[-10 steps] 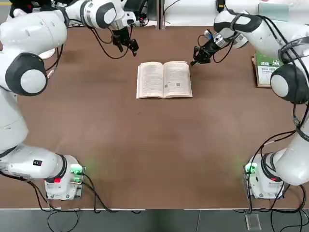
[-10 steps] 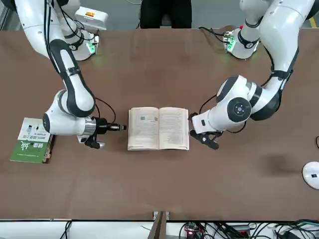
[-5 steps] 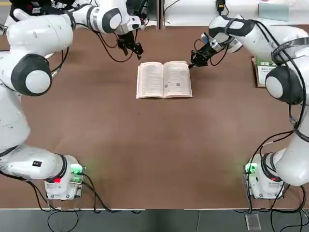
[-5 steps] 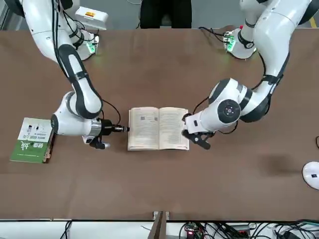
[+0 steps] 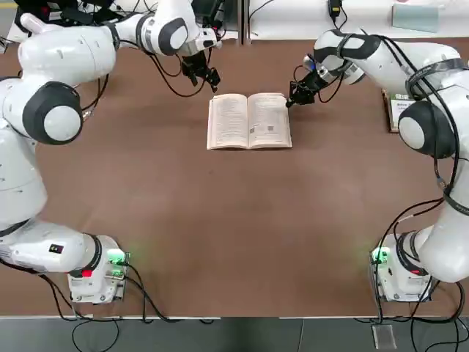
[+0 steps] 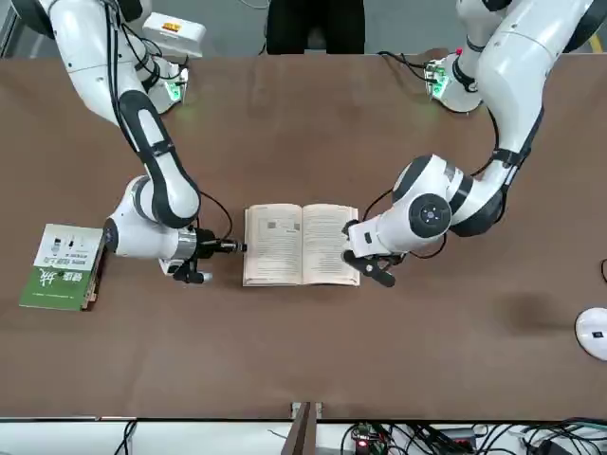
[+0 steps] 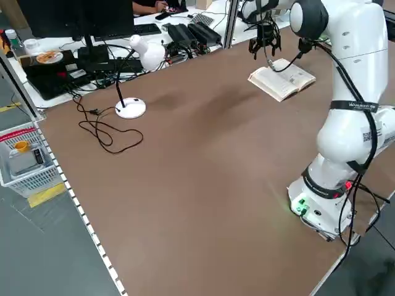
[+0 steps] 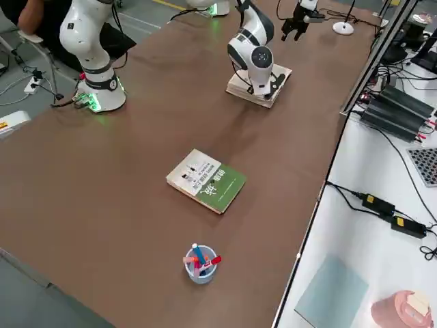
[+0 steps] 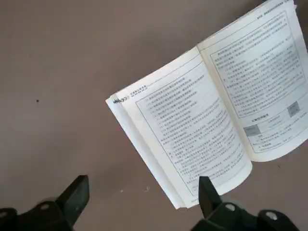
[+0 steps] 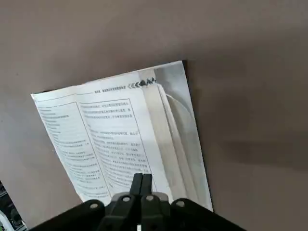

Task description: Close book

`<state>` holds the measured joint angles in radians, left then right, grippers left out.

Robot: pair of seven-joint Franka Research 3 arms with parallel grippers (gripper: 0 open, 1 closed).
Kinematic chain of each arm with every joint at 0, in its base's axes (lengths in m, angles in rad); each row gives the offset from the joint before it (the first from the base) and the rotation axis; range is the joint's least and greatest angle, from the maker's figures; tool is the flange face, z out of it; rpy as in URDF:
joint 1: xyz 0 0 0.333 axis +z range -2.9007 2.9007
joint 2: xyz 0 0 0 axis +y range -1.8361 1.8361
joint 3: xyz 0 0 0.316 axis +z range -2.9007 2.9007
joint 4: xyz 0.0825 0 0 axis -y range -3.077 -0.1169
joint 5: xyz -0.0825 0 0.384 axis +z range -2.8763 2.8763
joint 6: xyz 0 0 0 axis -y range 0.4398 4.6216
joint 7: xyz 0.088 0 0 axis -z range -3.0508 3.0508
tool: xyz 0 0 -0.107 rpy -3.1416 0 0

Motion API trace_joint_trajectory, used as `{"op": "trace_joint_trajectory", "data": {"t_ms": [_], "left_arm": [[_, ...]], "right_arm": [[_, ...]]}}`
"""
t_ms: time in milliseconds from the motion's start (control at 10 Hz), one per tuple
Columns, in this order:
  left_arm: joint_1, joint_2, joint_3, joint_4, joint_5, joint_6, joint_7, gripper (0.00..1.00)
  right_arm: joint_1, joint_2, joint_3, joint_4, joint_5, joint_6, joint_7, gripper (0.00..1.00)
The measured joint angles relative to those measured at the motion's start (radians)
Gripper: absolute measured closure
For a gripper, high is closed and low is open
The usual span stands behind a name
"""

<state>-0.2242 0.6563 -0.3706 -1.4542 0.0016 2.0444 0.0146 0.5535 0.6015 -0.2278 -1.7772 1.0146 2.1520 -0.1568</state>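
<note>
the book (image 5: 233, 123) lies open on the table (image 5: 220, 220), and the right gripper (image 10: 143, 180), clenched and empty, is at its right edge, presumably to lift that side over, while the left gripper (image 9: 143, 185), spread and empty, hangs near its left.

1. In the top and front views, the brown tabletop (image 5: 220, 220) is lit evenly and fairly brightly, with only soft, faint shadows.
2. A diffuse dark patch is seen on the tabletop in the front view, near the white round base (image 6: 593, 333).
3. Green light is given off at the arm bases.
4. In both wrist views, the scene is rendered dimmer, and broad, soft-edged shadows are cast beside the open book (image 9: 192, 130).
5. The small print is left hard to read in both wrist views.
</note>
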Motion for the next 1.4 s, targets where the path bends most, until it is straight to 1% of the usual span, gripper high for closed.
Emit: {"op": "trace_joint_trajectory", "data": {"t_ms": [400,1000,1400], "left_arm": [[-0.005,0.03,-0.001,0.0,0.0,0.042,0.001,0.0],[-0.025,0.041,-0.001,0.002,0.0,0.052,0.006,0.0],[-0.027,0.05,-0.001,0.002,0.001,0.076,0.088,0.0]], "right_arm": [[0.009,0.007,0.0,-0.002,0.018,0.008,-0.024,0.99],[0.031,0.038,0.001,-0.01,0.025,0.056,-0.047,0.99],[0.038,0.039,0.001,-0.01,0.025,0.074,-0.049,0.99]]}}
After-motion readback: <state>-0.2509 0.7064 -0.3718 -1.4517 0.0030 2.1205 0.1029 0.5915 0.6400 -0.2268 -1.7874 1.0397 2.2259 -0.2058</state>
